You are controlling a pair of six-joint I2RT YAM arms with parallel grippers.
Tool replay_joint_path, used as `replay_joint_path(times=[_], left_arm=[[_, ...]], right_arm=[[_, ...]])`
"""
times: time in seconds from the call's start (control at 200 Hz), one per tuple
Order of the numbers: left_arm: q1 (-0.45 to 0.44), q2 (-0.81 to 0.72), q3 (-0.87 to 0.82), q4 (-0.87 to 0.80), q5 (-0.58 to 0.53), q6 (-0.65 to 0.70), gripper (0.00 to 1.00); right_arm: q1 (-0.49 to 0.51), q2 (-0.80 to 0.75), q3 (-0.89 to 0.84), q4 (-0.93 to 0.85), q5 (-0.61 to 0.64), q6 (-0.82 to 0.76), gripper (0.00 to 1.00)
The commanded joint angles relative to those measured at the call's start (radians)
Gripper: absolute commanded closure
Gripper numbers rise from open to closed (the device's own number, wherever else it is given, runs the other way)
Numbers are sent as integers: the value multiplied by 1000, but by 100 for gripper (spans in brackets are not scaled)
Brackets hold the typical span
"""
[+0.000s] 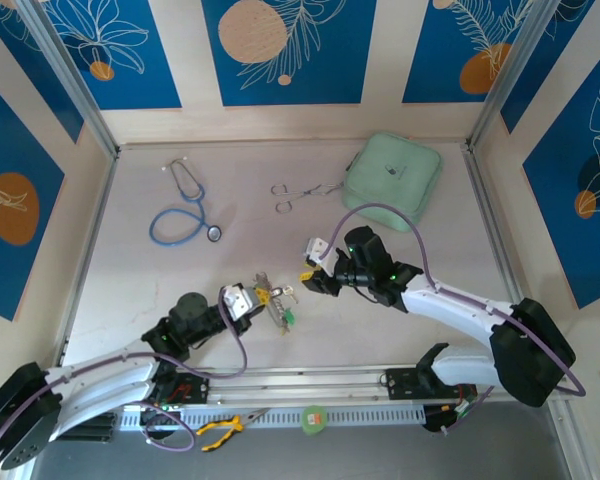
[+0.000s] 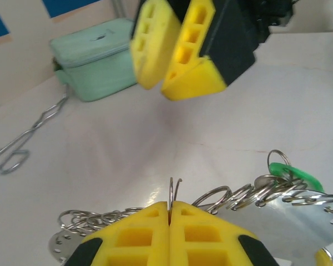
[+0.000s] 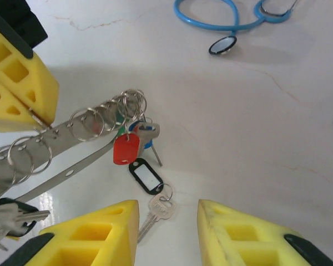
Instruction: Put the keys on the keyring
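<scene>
Blue stethoscope [image 1: 213, 232], steel forceps [image 1: 302, 190] beside mint-green pouch [image 1: 392, 180]

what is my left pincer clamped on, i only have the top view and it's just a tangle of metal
Observer: Left wrist view: the left pincer is shut on a thin wire ring standing up from the keyring band.
Operator: and the other arm, holding a key
Observer: No. Right wrist view: the right pincer stands open, a silver key on a black tag lying loose beyond the fingertips.
Operator: anything on the band yet
Observer: A red-headed key appears to hang from its end rings.
</scene>
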Motion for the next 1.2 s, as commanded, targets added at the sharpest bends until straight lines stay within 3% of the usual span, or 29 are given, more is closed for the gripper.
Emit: replay_joint_path(times=[0.0, 0.24, 0.345, 0.525, 0.625, 0.745, 0.905, 1.195], left_arm=[[0, -99, 17, -119, -139, -8, 100], [-1, -346, 7, -295, -367, -79, 100], [-1, -400, 7, -342, -410, -102, 100], [-1, -398, -2, -325, -391, -99, 100], [0, -380, 1, -320, -363, -90, 100], [-1, -361, -6, -302, -335, -85, 100], [0, -332, -12, -268, -320, -88, 100], [-1, -303, -9, -252, -302, -83, 100]], right_arm=[[-5, 29, 35, -76, -14, 69, 67], [38, 197, 194, -220, 29, -10, 68], [77, 292, 262, -266, 61, -89, 68], [65, 474, 431, -395, 30, -124, 70], [36, 576, 591, -576, -44, -53, 74], [37, 616, 640, -659, -96, -9, 73], [22, 737, 779, -808, -87, 85, 71], [27, 803, 828, -820, -100, 92, 71]])
